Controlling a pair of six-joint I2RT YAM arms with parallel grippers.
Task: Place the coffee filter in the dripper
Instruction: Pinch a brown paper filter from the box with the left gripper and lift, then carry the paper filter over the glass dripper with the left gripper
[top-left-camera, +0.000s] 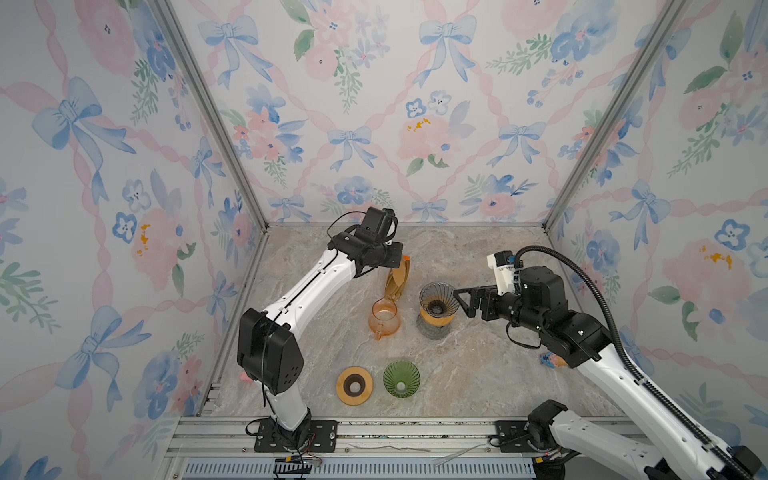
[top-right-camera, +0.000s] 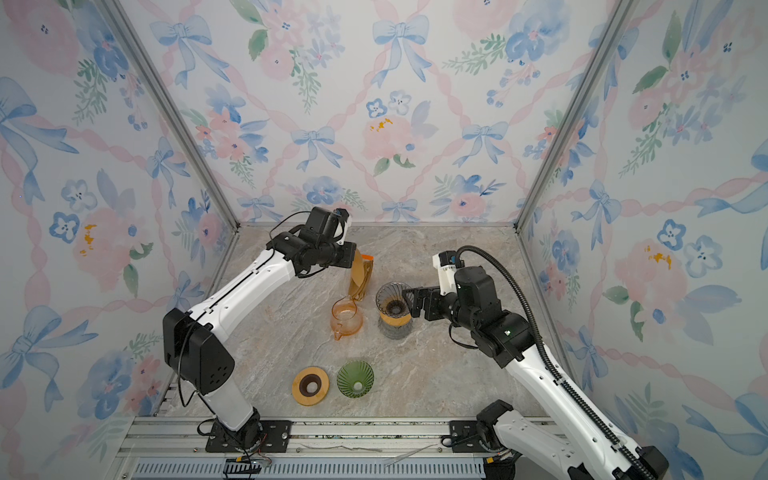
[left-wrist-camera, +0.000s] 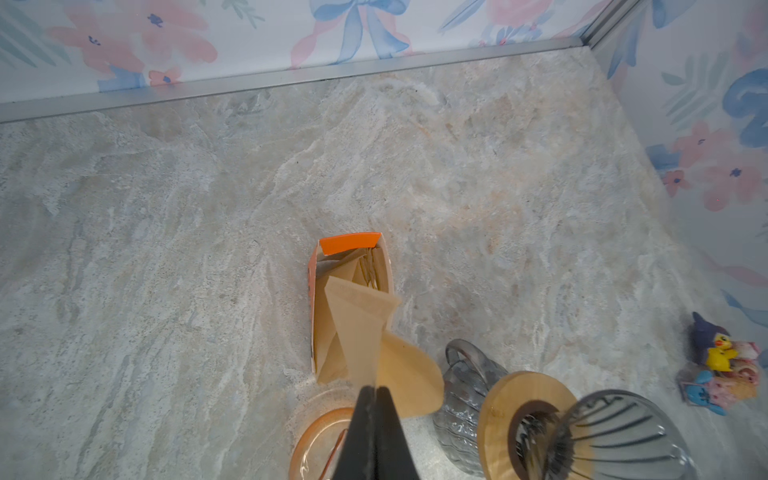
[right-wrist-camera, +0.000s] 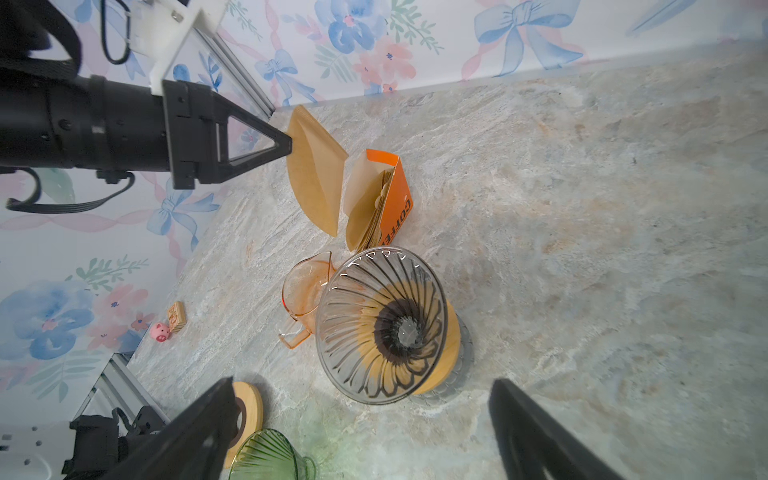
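My left gripper (left-wrist-camera: 376, 391) is shut on the edge of a brown paper coffee filter (right-wrist-camera: 316, 178), which hangs beside the open orange filter box (right-wrist-camera: 397, 195) with more filters inside. In both top views the filter (top-left-camera: 398, 277) hangs just behind the orange glass jug. The dripper (top-left-camera: 438, 301) is a grey ribbed glass cone on a wooden ring, standing on a grey glass server, to the right of the filter. My right gripper (right-wrist-camera: 362, 381) is open, right beside the dripper's (right-wrist-camera: 382, 324) rim, with nothing between its fingers.
An orange glass jug (top-left-camera: 384, 319) stands left of the dripper. Near the front lie a wooden ring (top-left-camera: 354, 385) and a green glass dripper (top-left-camera: 401, 378). Small toys (left-wrist-camera: 719, 365) sit by the right wall, and a pink pig (right-wrist-camera: 160, 331) by the left wall.
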